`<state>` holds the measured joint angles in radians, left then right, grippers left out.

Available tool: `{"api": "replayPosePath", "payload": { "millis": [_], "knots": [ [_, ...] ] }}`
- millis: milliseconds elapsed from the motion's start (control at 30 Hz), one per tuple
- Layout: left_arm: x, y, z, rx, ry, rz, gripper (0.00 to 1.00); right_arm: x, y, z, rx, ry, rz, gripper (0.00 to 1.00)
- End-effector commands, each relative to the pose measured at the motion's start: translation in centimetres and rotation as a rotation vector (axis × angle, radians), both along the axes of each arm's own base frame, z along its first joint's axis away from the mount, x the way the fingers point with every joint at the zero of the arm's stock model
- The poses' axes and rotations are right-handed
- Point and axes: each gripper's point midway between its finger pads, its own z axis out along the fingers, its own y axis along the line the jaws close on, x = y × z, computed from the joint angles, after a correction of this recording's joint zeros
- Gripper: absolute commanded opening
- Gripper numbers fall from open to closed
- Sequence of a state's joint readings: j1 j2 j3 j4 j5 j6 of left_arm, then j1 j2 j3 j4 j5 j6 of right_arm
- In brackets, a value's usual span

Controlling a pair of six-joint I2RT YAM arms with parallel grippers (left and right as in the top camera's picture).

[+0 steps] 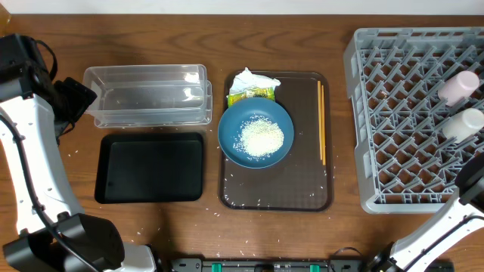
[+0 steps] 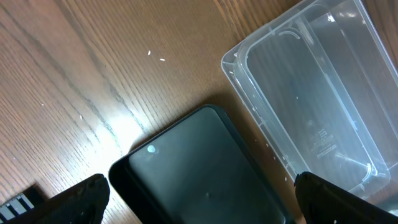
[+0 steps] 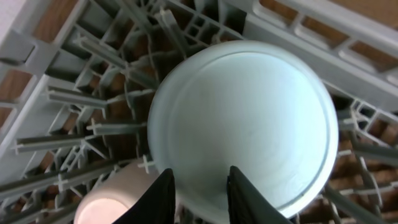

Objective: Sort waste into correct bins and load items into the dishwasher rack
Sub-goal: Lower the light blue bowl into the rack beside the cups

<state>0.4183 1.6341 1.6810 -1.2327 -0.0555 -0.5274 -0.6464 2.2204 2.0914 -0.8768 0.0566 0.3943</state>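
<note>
- Overhead, upper left: left gripper (image 2: 199, 186) spread wide and empty, beside the clear tub (image 1: 147, 94) and black tray (image 1: 150, 168).
- Centre: rice (image 1: 262, 138) in the dark-blue bowl (image 1: 231, 127).
- Right: light-blue bowl (image 3: 249, 118) in the rack (image 1: 354, 121); right gripper (image 3: 200, 186) narrowed at the bowl's lower edge, hold unclear.

A brown wooden table (image 1: 189, 38) with long, dark grain fills the overhead view and ends at a pale strip (image 1: 227, 6) along its far edge; what that strip is cannot be told. In the left wrist view, a white glare (image 2: 121, 127) lies on the wood. Elsewhere the light is even and the shadows soft.
</note>
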Motion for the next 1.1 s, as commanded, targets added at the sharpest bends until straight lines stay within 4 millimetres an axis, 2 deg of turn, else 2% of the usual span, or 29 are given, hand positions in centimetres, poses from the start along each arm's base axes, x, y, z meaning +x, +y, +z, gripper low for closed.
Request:
{"api": "replayPosePath", "payload": {
  "millis": [0,200,367,467,833,1000,1067],
  "knots": [
    [-0.1,0.2,0.9,0.012,-0.022,0.014,0.98,-1.2,-0.7,0.4,-0.021,0.031,-0.034,0.25],
    [-0.1,0.2,0.9,0.012,-0.022,0.014,0.98,-2.4,0.5,1.2,0.013,0.057,-0.026,0.25],
    [-0.1,0.2,0.9,0.012,-0.022,0.013,0.98,-2.1,1.2,2.8,0.02,0.012,-0.006,0.27],
    [-0.1,0.2,0.9,0.012,-0.022,0.013,0.98,-2.0,1.1,3.0,0.016,0.007,-0.006,0.27],
    [-0.1,0.2,0.9,0.012,-0.022,0.013,0.98,-2.4,1.5,2.0,0.03,0.036,0.005,0.27],
    [-0.1,0.2,0.9,0.012,-0.022,0.014,0.98,-2.2,1.9,0.7,0.041,0.043,0.013,0.26],
    [-0.1,0.2,0.9,0.012,-0.022,0.014,0.98,-2.0,2.4,-0.1,0.058,0.042,0.026,0.23]
  ]
}}
